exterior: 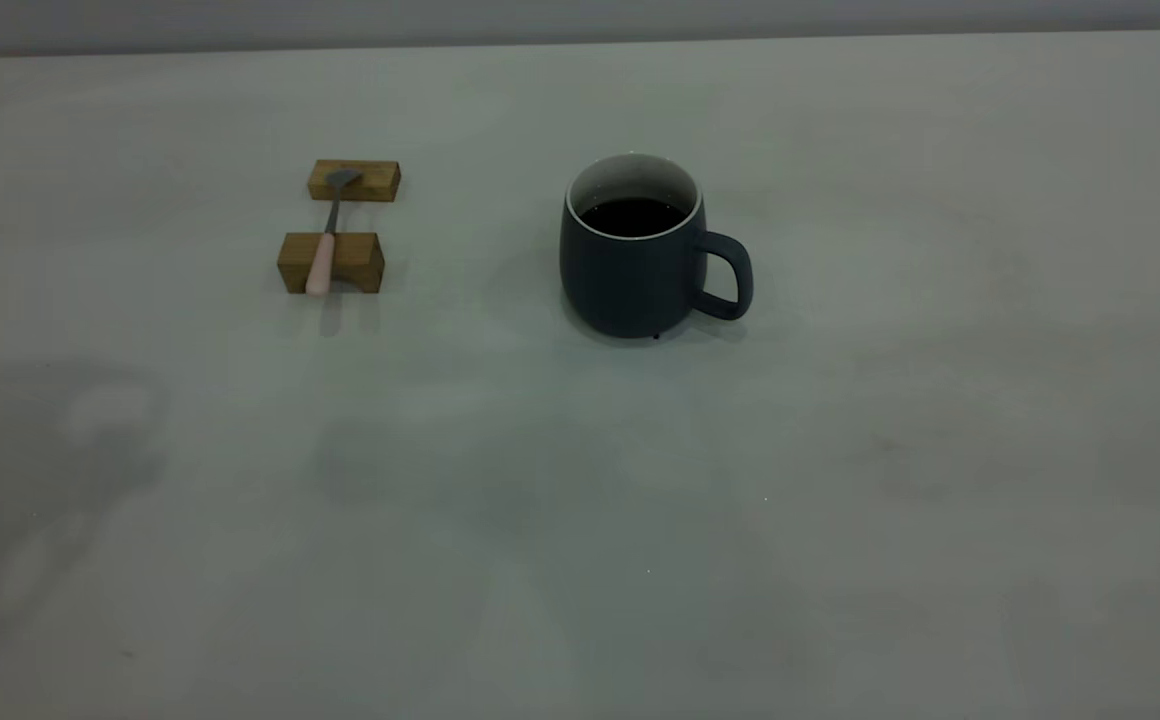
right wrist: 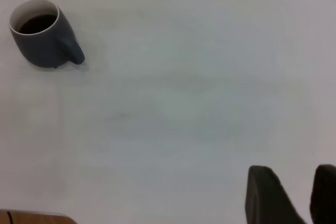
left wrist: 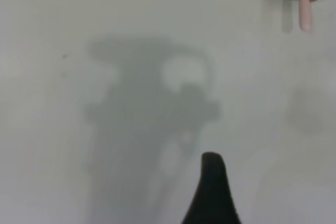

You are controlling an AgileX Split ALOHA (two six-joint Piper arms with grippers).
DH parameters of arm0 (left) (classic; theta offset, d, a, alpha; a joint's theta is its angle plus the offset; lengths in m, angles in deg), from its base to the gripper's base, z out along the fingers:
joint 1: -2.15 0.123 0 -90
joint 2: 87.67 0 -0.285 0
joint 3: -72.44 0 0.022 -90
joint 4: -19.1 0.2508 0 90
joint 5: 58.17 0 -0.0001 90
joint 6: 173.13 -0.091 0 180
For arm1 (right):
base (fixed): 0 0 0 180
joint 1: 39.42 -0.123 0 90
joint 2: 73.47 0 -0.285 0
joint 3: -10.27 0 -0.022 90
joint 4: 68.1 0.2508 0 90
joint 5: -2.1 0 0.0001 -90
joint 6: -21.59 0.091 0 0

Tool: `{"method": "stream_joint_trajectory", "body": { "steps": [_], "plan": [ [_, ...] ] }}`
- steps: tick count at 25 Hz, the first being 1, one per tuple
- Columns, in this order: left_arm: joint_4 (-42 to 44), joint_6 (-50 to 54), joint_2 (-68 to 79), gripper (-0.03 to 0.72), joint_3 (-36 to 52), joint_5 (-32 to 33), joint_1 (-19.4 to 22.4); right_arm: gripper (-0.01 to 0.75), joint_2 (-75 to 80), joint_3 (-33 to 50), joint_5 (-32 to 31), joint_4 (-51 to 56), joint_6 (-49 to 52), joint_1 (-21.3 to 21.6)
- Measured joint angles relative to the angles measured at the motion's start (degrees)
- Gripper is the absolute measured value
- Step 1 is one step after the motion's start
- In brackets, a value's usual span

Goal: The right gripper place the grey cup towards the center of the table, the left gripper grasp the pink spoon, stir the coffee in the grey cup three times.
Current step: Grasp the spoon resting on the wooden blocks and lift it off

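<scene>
Two wooden blocks on the left side, one behind the other with a gap between. Far block (exterior: 354, 181) is flat and plain. Near block (exterior: 331, 262) has a notch cut in its top. Strip of grey wall (exterior: 580, 20) behind.

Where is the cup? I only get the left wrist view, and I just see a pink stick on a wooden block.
Observer: The grey cup stands upright near the middle of the table, well to the right of your stick in the exterior view.
Operator: Is anything in it?
Observer: Yes, dark coffee, with a flat surface.
Operator: What is my stick?
Observer: It is the handle of the pink spoon. Its metal bowl rests on a second wooden block farther back.
</scene>
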Motion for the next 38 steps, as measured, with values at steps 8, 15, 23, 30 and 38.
{"method": "stream_joint_trajectory", "body": {
  "steps": [8, 15, 23, 30, 38],
  "plan": [
    [-1.3, -0.2, 25.2, 0.668, -10.5, -6.8, -5.9, 0.241, 0.0, 0.0, 0.0, 0.0, 0.0, 0.0],
    [-2.0, 0.6, 40.4, 0.665, -20.2, -8.1, -9.9, 0.241, 0.0, 0.0, 0.0, 0.0, 0.0, 0.0],
    [-3.9, 2.5, 47.6, 0.647, -22.7, -13.3, -10.4, 0.241, 0.0, 0.0, 0.0, 0.0, 0.0, 0.0],
    [-6.9, 2.6, 52.1, 0.543, -25.1, -15.0, -10.4, 0.241, 0.0, 0.0, 0.0, 0.0, 0.0, 0.0],
    [-9.3, 2.7, 52.8, 0.157, -26.1, -13.7, -10.4, 0.241, 0.0, 0.0, 0.0, 0.0, 0.0, 0.0]
  ]
}}
